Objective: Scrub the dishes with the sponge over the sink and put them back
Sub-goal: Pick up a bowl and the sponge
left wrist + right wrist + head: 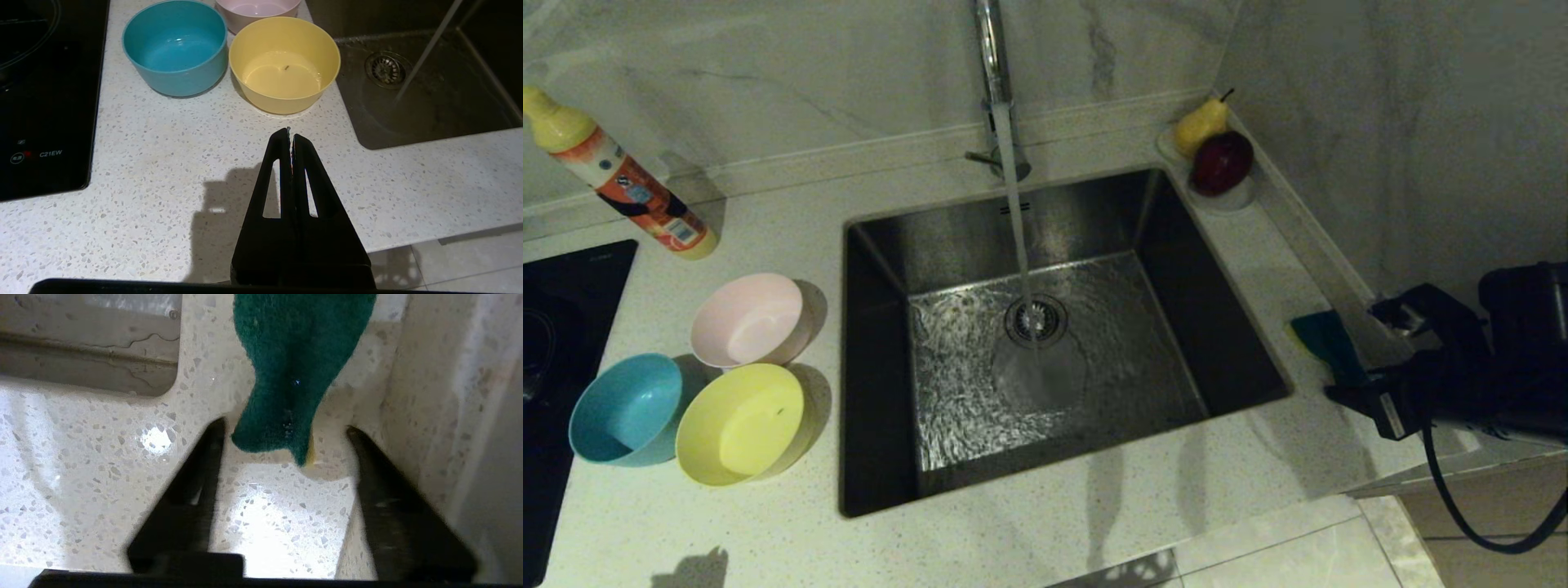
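Reaching with right gripper [286,430], jaws spread, sponge [290,375] end lying between the tips untouched; parking left gripper [291,134] shut, yellow bowl [284,65] just ahead

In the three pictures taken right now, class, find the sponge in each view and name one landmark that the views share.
Head view: the sponge lies on the counter right of the sink, before the right gripper.
Left wrist view: not in it.
Right wrist view: the sponge lies green side up, ahead of the open fingers.
Shared landmark: the sink, its corner also in the right wrist view.
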